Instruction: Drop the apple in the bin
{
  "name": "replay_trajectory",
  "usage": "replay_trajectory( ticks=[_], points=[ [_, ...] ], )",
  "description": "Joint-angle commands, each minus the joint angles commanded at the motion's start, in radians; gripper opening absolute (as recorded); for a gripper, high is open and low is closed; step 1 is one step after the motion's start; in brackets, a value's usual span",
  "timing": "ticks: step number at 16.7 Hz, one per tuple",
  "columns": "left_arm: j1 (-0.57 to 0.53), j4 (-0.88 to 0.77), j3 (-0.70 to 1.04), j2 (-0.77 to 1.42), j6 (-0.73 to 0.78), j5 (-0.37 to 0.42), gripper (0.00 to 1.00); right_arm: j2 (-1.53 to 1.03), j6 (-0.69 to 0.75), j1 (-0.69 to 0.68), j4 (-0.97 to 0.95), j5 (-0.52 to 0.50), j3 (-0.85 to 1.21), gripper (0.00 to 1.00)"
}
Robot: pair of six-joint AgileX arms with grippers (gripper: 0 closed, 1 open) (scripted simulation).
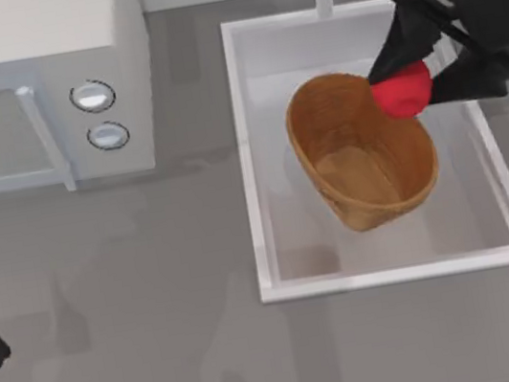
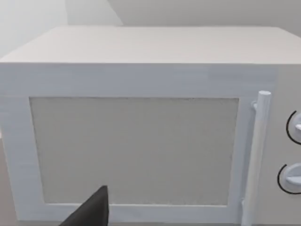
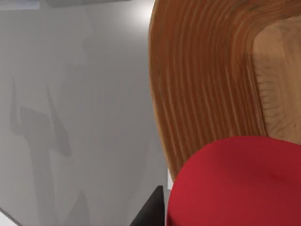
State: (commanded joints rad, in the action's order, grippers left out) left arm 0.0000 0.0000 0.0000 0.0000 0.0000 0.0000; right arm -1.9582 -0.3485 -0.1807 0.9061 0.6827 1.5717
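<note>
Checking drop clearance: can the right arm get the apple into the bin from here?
Probably yes. The right tool holds the apple over the bin's far right rim, nothing between; the bin is empty.

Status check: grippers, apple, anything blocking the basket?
Right gripper shut on apple, over wicker basket's rim in the sink. Left arm parked at table's left edge. Nothing blocking the basket.

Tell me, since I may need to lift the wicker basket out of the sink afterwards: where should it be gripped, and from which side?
Probably pinch the basket by its thin upright wall at the rim, coming from above with one finger inside and one outside. Its mouth faces up and the sink walls block a sideways approach. The top view's left rim is freest, as the right gripper holds the apple over the right rim.
</note>
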Motion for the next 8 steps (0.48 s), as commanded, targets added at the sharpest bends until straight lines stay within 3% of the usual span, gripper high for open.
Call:
replay_trajectory(
  ticks=[8],
  points=[
    [0.0, 0.0, 0.0, 0.0, 0.0, 0.0, 1.0, -0.058, -0.088, -0.065, -0.213, -0.02, -0.087, 0.0]
  ],
)
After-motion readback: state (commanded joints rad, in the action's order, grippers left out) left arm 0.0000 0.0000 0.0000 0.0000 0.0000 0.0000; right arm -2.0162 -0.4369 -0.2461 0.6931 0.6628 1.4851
